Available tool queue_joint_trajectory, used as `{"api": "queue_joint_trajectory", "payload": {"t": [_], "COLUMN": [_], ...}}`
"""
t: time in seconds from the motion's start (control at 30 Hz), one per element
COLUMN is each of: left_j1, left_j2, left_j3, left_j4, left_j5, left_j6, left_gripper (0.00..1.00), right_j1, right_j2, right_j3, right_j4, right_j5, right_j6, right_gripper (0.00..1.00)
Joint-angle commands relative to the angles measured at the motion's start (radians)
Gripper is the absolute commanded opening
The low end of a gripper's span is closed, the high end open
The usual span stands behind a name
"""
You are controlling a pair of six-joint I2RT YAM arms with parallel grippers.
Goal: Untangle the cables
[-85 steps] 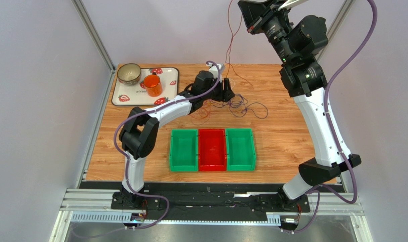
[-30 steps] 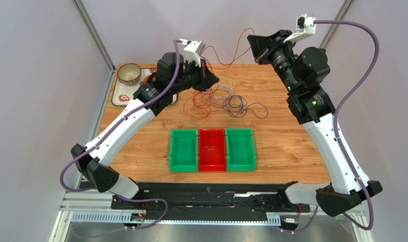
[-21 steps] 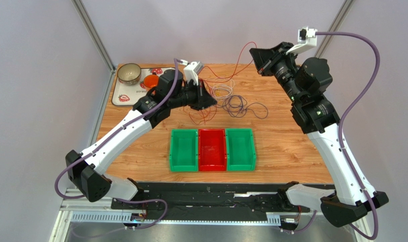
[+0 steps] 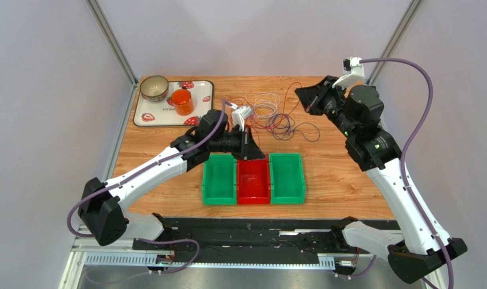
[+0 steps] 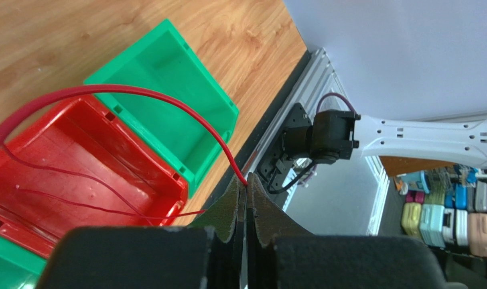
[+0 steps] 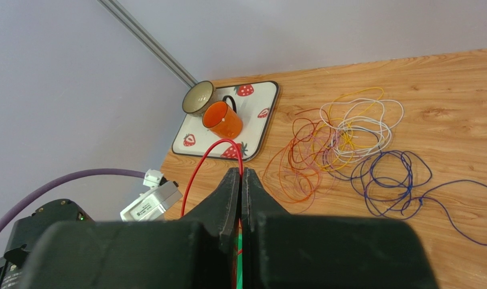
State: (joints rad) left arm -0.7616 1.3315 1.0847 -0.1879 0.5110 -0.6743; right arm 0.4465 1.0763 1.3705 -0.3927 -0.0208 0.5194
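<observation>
The cables (image 4: 275, 119) lie in loose loops at the back of the table: orange (image 6: 300, 162), white (image 6: 363, 117) and dark blue-purple (image 6: 390, 177). One red cable (image 5: 107, 89) runs between both grippers. My left gripper (image 4: 255, 155) hovers over the far end of the red bin (image 4: 253, 183) and is shut on this cable (image 5: 247, 180), with thinner red strands trailing into the bin. My right gripper (image 4: 302, 99) is raised at the back right, beside the loops. It is shut on the same red cable (image 6: 225, 142) at its fingertips (image 6: 240, 171).
Two green bins (image 4: 219, 180) (image 4: 286, 179) flank the red one. A strawberry tray (image 4: 204, 90) at the back left carries an orange cup (image 4: 182, 102) and a bowl (image 4: 154, 88). Frame posts stand at the back corners.
My left arm has swung from the back of the table toward me and up over the red bin, pulling the red cable along. The right arm has come lower and nearer the table.
</observation>
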Motion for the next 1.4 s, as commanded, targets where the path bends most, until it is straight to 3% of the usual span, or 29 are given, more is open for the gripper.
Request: {"api": "queue_joint_trajectory", "payload": {"t": [0.0,0.53,0.63,0.73,0.77,0.87,0.97,1.23,1.37], "left_j1": [-0.010,-0.015,-0.018,-0.019,-0.019,-0.019,-0.019,-0.019,-0.019], "left_j2": [-0.002,0.135,0.132,0.124,0.120,0.107,0.089,0.012,-0.061], "left_j3": [-0.055,-0.098,-0.072,-0.029,-0.014,0.010,0.026,0.086,0.167], "left_j4": [0.131,0.010,-0.085,-0.191,-0.209,-0.283,-0.344,-0.505,-0.642], "left_j5": [0.086,0.023,-0.023,-0.072,-0.084,-0.104,-0.141,-0.235,-0.443], "left_j6": [-0.037,-0.018,0.016,0.053,0.061,0.087,0.102,0.156,0.197], "left_gripper": [0.00,0.00,0.09,0.25,0.37,0.51,0.60,0.62,0.62], "right_j1": [0.003,0.004,0.004,0.006,0.006,0.004,0.006,0.006,0.009], "right_j2": [-0.035,-0.013,-0.012,-0.024,-0.030,-0.055,-0.061,-0.073,-0.065], "right_j3": [-0.028,-0.106,-0.113,-0.113,-0.114,-0.117,-0.108,-0.077,-0.068], "right_j4": [-0.002,-0.051,-0.069,-0.078,-0.077,-0.077,-0.100,-0.118,-0.109], "right_j5": [-0.014,-0.067,-0.067,-0.071,-0.074,-0.076,-0.061,-0.082,-0.158], "right_j6": [-0.004,0.004,-0.002,-0.012,-0.016,-0.024,-0.039,-0.030,0.005], "right_gripper": [0.00,0.00,0.00,0.00,0.00,0.00,0.00,0.00,0.00]}}
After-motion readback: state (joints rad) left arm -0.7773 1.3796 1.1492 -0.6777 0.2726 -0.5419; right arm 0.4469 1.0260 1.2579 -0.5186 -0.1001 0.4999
